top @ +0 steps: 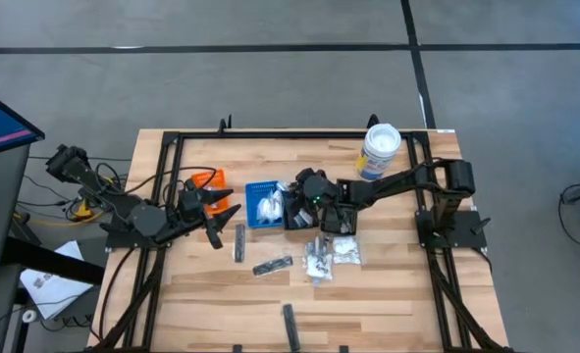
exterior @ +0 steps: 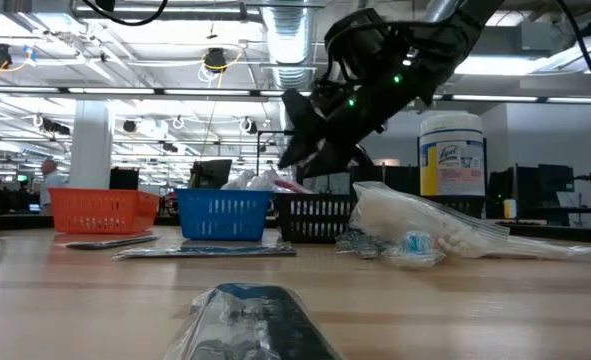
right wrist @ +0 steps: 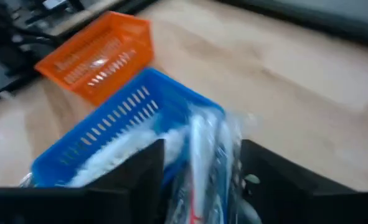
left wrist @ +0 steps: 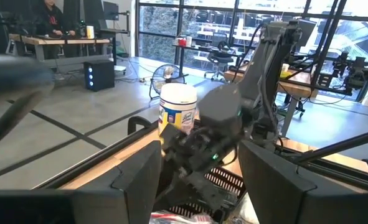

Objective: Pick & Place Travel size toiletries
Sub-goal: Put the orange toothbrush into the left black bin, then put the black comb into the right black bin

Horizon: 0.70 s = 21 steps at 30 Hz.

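We look across a light butcher-block wooden table [top: 388, 294] framed by black rails, set on a grey concrete floor in an open workshop. Near the table's centre stand four small slotted plastic bins in a row: an orange bin [top: 203, 182] at nine o'clock, a blue bin [top: 263, 204] holding white crinkly packets [top: 269, 206], a black bin [top: 298, 210] touching its three-o'clock side, and a second black bin beyond that. A tall white tub with a blue label [top: 380, 149] stands at the table's one o'clock.

The right gripper [top: 309, 189] hangs over the seam between the blue and black bins; its wrist view shows its fingers [right wrist: 137, 177] apart with a clear-wrapped stick bundle [right wrist: 203, 163] between them, and we cannot tell whether they touch it. The left gripper [top: 211, 209] hovers beside the orange bin, fingers spread, nothing between them.

More toiletries lie loose at five to six o'clock of the bins: a silvery sachet [top: 239, 242], a dark sachet [top: 272, 266], a clump of clear-wrapped packets [top: 319, 259], a white packet [top: 346, 251], and a black piece [top: 290, 325] near the front edge.
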Tool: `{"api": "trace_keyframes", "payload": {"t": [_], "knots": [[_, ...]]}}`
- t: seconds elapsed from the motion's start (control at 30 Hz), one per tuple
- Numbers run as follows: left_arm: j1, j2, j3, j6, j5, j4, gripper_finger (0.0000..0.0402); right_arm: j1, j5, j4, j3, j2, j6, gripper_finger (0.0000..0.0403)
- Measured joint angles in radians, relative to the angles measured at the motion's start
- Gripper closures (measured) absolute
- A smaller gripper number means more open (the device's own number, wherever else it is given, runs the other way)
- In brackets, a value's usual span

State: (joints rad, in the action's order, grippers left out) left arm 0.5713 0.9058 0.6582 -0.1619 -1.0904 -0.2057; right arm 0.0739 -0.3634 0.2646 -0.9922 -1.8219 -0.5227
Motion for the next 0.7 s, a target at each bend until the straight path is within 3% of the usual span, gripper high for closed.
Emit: {"api": "trace_keyframes", "payload": {"t": [0.1, 0.23, 0.47, 0.7], "knots": [[0.000, 0.000, 0.000, 0.000, 0.000, 0.004, 0.0193, -0.001, 0.005, -0.004, -0.028, 0.041, 0.099, 0.0148], [0.003, 0.000, 0.000, 0.000, 0.000, 0.006, 0.0193, -0.014, 0.063, -0.076, -0.055, 0.154, 0.194, 0.0114], [0.039, 0.000, 0.000, 0.005, 0.005, 0.007, 0.0193, -0.119, 0.238, -0.263, -0.061, 0.396, 0.184, 0.0107], [0.067, 0.000, 0.000, 0.007, 0.052, 0.013, 0.0193, -0.306, 0.238, -0.488, -0.060, 0.488, 0.026, 0.0107]]}}
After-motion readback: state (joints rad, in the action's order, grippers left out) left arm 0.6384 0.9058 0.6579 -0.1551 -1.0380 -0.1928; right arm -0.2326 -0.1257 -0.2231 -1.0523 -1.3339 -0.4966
